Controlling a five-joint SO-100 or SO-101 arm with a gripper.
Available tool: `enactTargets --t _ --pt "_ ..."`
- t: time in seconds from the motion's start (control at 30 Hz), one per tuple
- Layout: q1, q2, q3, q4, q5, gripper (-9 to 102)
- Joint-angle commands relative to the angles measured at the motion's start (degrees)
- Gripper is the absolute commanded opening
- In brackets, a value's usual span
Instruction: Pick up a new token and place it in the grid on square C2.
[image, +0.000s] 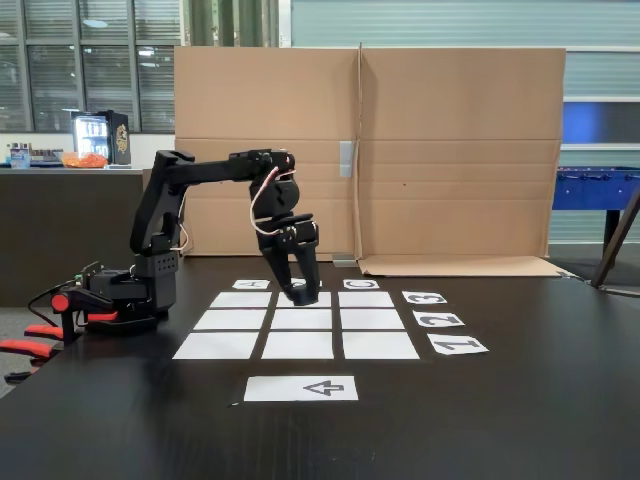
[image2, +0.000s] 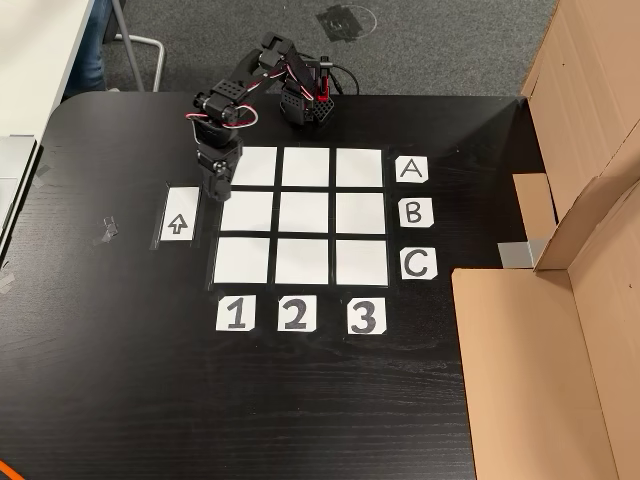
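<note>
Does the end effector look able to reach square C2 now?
Probably yes. The plain white paper rectangle C2 lies bare, and nothing stands between it and the black end effector over the grid's column 1 edge. It is in the row farthest from the arm's base, though.

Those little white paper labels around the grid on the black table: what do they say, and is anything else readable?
"A", "B", "C": white paper labels right of the grid.
"1", "2", "3": labels below it.
Arrow sign: separate white sheet.
Lit background screen: too blurred.
</note>
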Motion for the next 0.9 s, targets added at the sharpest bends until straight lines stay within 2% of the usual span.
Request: enactTargets --t 0.0,0.37,0.87 --pt "-3.3 4.8 0.6 0.4 1.5 -1" --pt "-12.0 6.4 2.4 -0.4 4.8 -1" --pt "-16.9 -0.1 1.3 -3.4 6.2 -1"
